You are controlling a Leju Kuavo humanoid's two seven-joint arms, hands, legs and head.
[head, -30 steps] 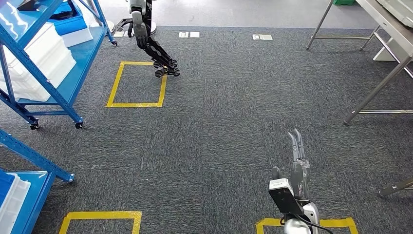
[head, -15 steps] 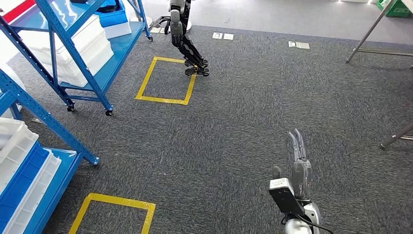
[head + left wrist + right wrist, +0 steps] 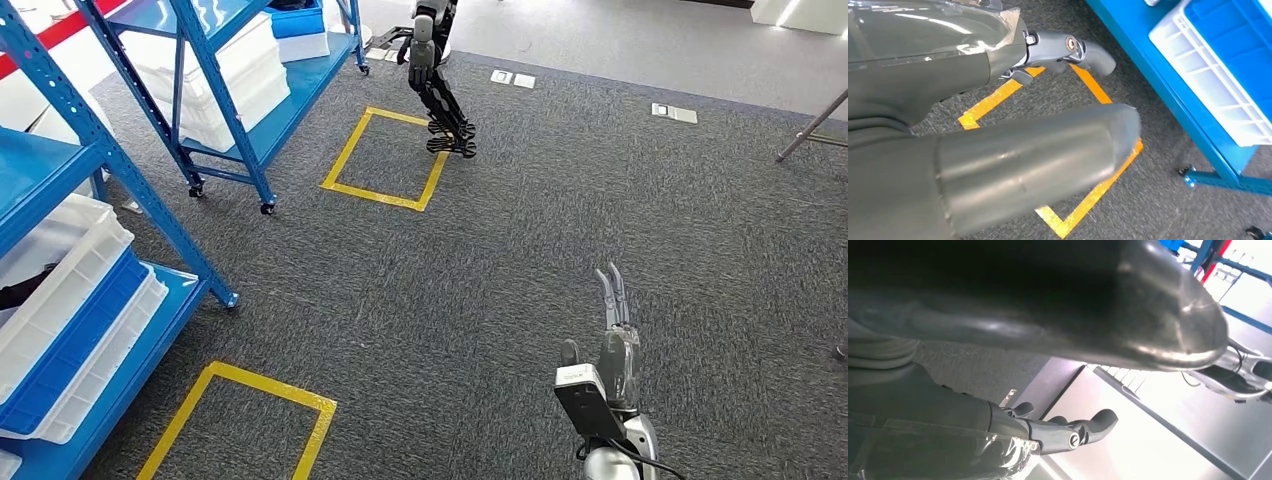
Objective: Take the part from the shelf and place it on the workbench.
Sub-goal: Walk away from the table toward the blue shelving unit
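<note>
In the head view the right hand (image 3: 613,335) rises from the near edge over grey carpet (image 3: 520,260), its fingers (image 3: 610,293) straight, close together and pointing away, with nothing in them. At the near left stands a blue shelf (image 3: 150,195) holding stacked white and blue trays (image 3: 60,330), and a second blue shelf (image 3: 270,100) with white bins (image 3: 215,75) stands farther back on the left. Which of these holds the part cannot be told. A yellow taped square (image 3: 385,155) lies on the carpet beside the far shelf, and another yellow taped square (image 3: 240,425) lies at the near left. Another robot (image 3: 435,75) stands at the far edge of the first square. In the left wrist view the left hand (image 3: 998,115) hangs above a yellow taped square (image 3: 1083,165), thumb (image 3: 1038,160) and one curled finger (image 3: 1073,50) apart and holding nothing; a blue shelf edge (image 3: 1168,95) with a white tray (image 3: 1208,80) and a blue tray (image 3: 1238,35) lies beyond. In the right wrist view the right hand (image 3: 1038,365) shows a thick thumb (image 3: 1128,320) and a bent finger (image 3: 1083,427) well apart, gripping nothing, over carpet (image 3: 978,375) and a bright, washed-out background.
</note>
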